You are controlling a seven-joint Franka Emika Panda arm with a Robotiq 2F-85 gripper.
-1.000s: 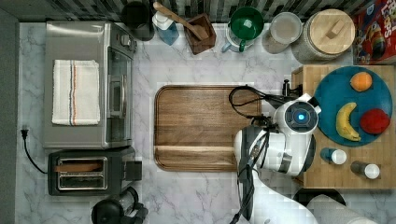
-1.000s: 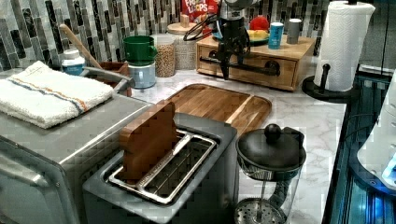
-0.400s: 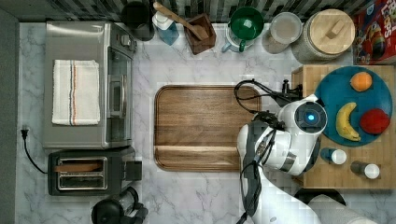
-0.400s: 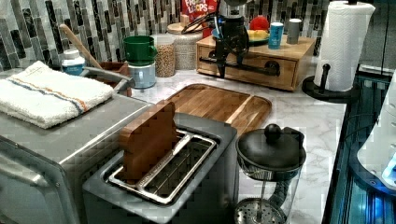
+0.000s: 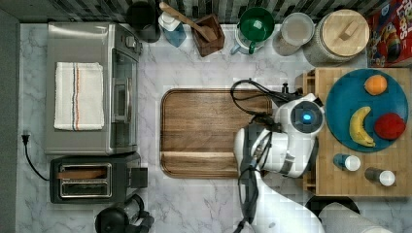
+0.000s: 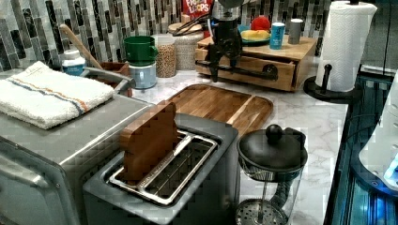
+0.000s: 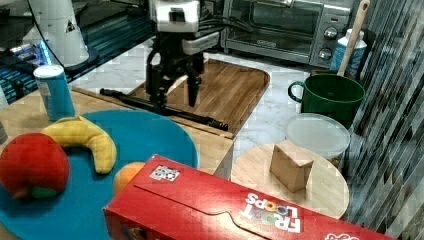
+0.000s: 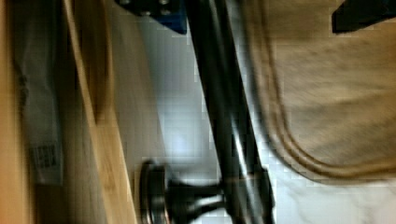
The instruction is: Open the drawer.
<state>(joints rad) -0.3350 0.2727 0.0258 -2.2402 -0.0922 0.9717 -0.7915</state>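
We see the light wood drawer (image 6: 256, 70) slightly ajar, its black bar handle (image 7: 165, 107) out front. Our gripper (image 7: 176, 94) points straight down, its spread fingers straddling the bar without clamping it.

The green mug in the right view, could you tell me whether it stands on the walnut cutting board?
No: the green mug stands on a light blue mug, apart from the walnut cutting board.
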